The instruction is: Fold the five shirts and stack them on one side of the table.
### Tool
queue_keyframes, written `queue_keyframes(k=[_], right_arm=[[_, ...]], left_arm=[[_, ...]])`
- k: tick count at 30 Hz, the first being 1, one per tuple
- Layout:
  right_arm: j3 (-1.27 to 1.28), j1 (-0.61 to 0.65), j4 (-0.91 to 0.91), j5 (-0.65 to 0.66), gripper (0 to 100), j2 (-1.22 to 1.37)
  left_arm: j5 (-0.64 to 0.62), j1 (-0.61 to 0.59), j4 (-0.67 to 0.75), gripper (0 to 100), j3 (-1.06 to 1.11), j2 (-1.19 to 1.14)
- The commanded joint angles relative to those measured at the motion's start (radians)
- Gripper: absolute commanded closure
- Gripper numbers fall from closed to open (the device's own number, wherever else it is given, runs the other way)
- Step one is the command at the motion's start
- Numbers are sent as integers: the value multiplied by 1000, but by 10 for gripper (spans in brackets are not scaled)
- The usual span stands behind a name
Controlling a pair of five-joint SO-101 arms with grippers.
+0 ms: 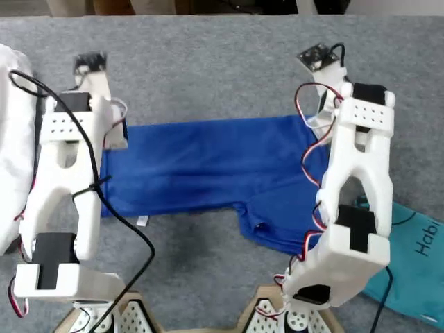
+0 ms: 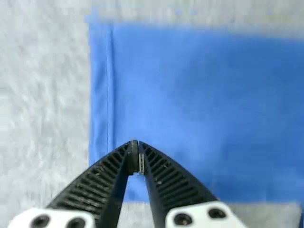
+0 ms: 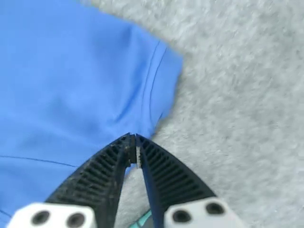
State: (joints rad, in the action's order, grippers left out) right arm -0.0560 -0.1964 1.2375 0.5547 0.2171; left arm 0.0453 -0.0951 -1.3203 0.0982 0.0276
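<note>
Grey table bears 1 blue shirt, hem beneath the left gripper, sleeve beside the right gripper; both have their fingers pressed together. Best to lift both ends evenly.

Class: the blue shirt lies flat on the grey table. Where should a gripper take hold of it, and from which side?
The blue shirt lies flat, so only its free edge offers something to pinch. Probably grip a corner of its hemmed end, coming in from the bare table beside it.
</note>
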Motion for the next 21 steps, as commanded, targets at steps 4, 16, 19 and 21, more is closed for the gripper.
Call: queue_keyframes(k=[4,16,19,21], right_arm=[[-182,24,-5,-40,993,134],[-573,5,92,-46,993,570],[-691,-25,138,-46,993,638],[-762,-31,164,-46,993,673]], left_arm=[[-40,-11,167,980,-87,-206],[-29,-104,238,980,-241,-461],[9,-135,238,980,-255,-478],[11,-143,239,980,-255,-483]])
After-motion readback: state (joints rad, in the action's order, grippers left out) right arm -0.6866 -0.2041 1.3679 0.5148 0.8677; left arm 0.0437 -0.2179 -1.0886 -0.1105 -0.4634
